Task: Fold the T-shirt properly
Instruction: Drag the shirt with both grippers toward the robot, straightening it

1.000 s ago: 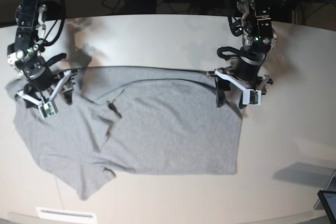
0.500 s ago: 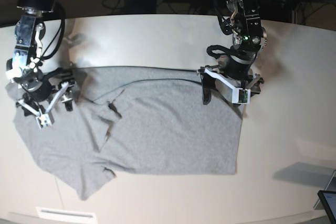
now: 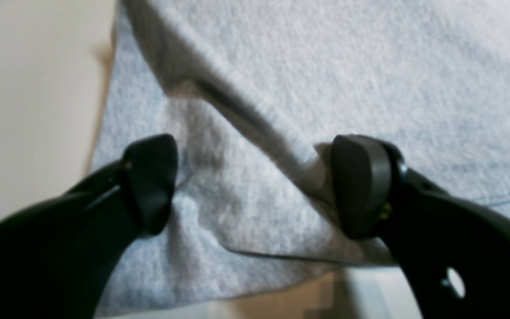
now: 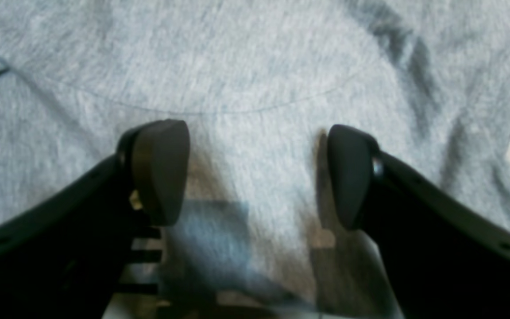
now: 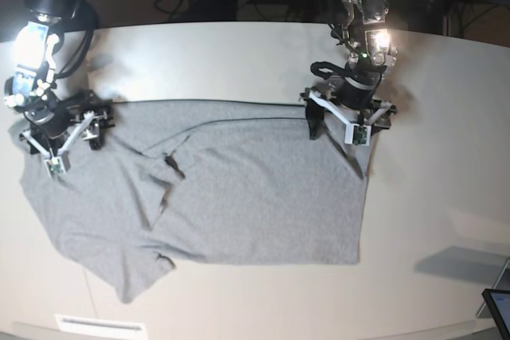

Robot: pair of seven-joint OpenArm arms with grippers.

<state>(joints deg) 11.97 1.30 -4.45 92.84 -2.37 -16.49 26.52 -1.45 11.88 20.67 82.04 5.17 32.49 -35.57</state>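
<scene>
i'm looking at the t-shirt point(image 5: 239, 197) lying spread on the pale table point(image 5: 239, 53), plain grey side up, its far edge running roughly straight between the two arms and a loose, rumpled sleeve trailing toward the near left corner in the base view; a folded ridge is crossing the cloth near its middle; i'm holding the left gripper point(image 5: 344, 117) over the shirt's far corner on the base view's right, jaws spread wide; in the left wrist view that left gripper point(image 3: 255, 186) is straddling a raised fold of fabric, the one fingertip point(image 3: 361, 186) touching the side of the fold and the other standing apart on flat cloth, so it is gripping nothing; the shirt's edge and bare table are showing just beside it on that view's left; i'm keeping the right gripper point(image 5: 60, 137) at the shirt's far corner on the base view's left, also wide open; in the right wrist view the right gripper point(image 4: 255, 173) is sitting low over smooth grey cloth with a curved seam line just beyond the tips, and nothing is pinched between them; whether its pads are pressing the fabric i cannot tell.
</scene>
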